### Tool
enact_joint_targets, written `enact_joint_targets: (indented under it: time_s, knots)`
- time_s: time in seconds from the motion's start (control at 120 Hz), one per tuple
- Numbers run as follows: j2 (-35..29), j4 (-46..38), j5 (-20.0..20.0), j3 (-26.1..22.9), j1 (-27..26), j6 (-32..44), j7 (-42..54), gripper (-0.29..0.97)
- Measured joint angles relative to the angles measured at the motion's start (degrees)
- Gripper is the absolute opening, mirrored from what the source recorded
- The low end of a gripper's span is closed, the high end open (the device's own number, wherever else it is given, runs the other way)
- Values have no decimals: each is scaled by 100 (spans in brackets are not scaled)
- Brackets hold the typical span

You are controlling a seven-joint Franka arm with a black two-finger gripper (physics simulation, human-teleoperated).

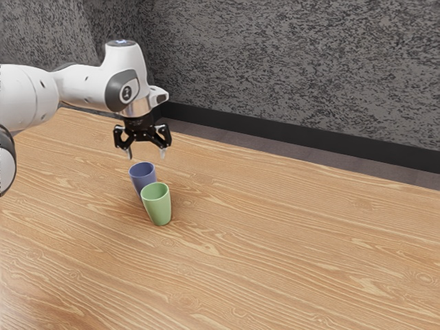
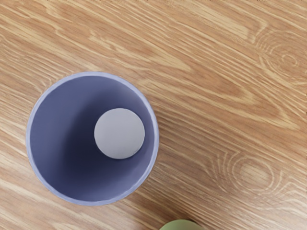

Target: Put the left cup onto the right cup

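Reaching in from the exterior view's left, the white robot arm (image 1: 75, 86) is hanging its black two-finger gripper (image 1: 146, 154) over the light-grained wooden table (image 1: 289, 247). The fingers are standing spread wide, pointing downward, and are touching nothing.

Just beneath them the upright blue-violet plastic cup (image 1: 142, 177) is sitting on the table, mouth up, with clear air between its rim and the fingertips. A little toward the exterior view's right and nearer the camera, the upright pale green plastic cup (image 1: 157, 203) is standing just beside it, partly covering the blue-violet one's lower side.

Behind the table, the rough grey speckled wall (image 1: 309, 62) is running across the scene, with a black skirting strip (image 1: 330, 141) along its foot.

In the wrist view the hand is looking almost straight down into the blue-violet plastic cup (image 2: 62, 139), whose pale grey round bottom is showing inside. A sliver of the green cup's rim (image 2: 181, 225) is peeking in beside it; a narrow strip of table (image 2: 230, 72) seems to be separating the two, though the exterior view is leaving that unclear.
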Motion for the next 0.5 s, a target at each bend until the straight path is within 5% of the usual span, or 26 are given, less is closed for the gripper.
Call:
enact_joint_targets:
  time_s: [0.5]
  knots:
    - [220,162,179,57,44,28,44,68]
